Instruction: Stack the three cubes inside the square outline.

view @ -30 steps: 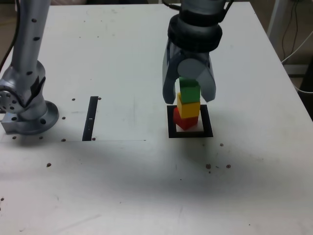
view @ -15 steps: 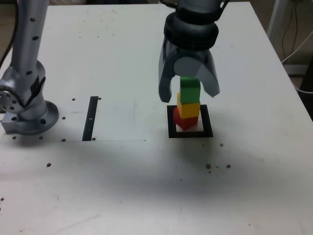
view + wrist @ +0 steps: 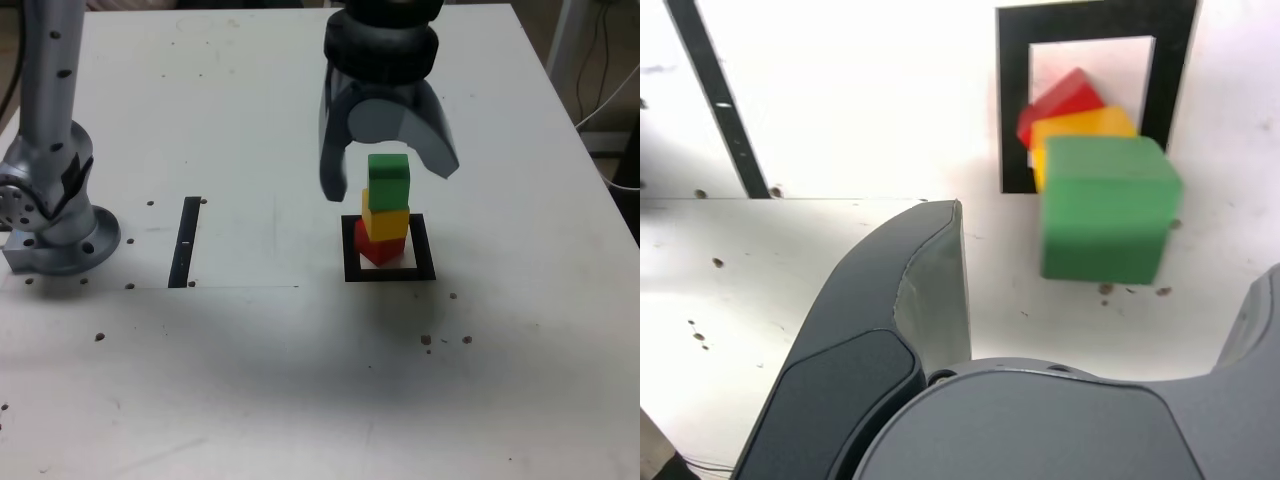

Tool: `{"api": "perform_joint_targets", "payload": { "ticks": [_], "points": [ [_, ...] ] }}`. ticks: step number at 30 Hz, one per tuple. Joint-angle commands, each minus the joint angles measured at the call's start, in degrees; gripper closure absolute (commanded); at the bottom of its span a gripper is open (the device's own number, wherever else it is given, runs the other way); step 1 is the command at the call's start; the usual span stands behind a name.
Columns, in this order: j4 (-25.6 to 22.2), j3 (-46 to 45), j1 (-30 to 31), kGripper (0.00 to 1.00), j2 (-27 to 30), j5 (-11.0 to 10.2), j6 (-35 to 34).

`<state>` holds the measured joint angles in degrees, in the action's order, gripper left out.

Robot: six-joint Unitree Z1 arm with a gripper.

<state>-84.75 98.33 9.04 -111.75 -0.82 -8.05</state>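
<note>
Green matte cube (image 3: 389, 182) tops the stack, probably light, stiff and easily toppled; any regrip belongs squarely on its opposite side faces. My grey two-fingered gripper (image 3: 392, 178) gapes wide, gripping nothing.

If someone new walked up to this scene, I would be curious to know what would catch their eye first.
Probably the stack inside the black square outline: a bright green cube on a yellow cube on a red cube, each turned differently. Next might come the gripper, open above the tower in the exterior view.
</note>
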Motion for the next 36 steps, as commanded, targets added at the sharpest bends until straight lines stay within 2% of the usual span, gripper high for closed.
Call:
{"api": "perform_joint_targets", "payload": {
  "ticks": [1, 13, 21, 27, 32, 36],
  "points": [
    [-0.31, -1.56, -0.08, 0.01, 2.41, -0.45, 0.16],
    [-0.27, -18.88, -1.35, 0.01, 18.09, -3.28, 2.34],
    [0.19, -27.57, -2.4, 0.01, 24.43, -3.99, 3.04],
    [2.88, -34.8, -2.88, 0.01, 26.56, -3.12, 2.91],
    [7.1, -40.65, -2.75, 0.01, 26.68, -1.47, 2.18],
    [9.85, -43.45, -1.89, 0.0, 26.56, -1.1, 1.26]
  ]
}}
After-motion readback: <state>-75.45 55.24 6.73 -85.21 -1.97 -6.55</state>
